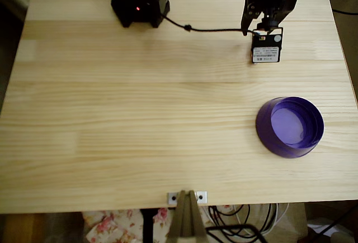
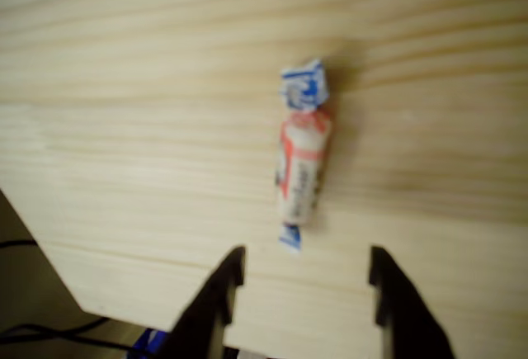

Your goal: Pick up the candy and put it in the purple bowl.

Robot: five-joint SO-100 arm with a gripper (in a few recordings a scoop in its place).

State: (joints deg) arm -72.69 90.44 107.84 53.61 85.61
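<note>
The candy (image 2: 301,161) is a small white-and-red wrapped sweet with blue twisted ends, lying lengthwise on the pale wooden table (image 2: 124,128). In the wrist view my gripper (image 2: 307,270) is open; its two dark fingertips stand just short of the candy's near end, one on each side of its line, touching nothing. In the overhead view my arm (image 1: 271,0) reaches over the table's far right corner and covers the candy. The purple bowl (image 1: 290,127) sits upright and empty on the right side of the table, well in front of the arm.
A black base unit (image 1: 140,0) with a red light stands at the far edge, with a cable (image 1: 212,29) running to the arm. In the wrist view the table's edge (image 2: 74,293) is close to the candy. A metal bracket (image 1: 187,197) sits on the near edge.
</note>
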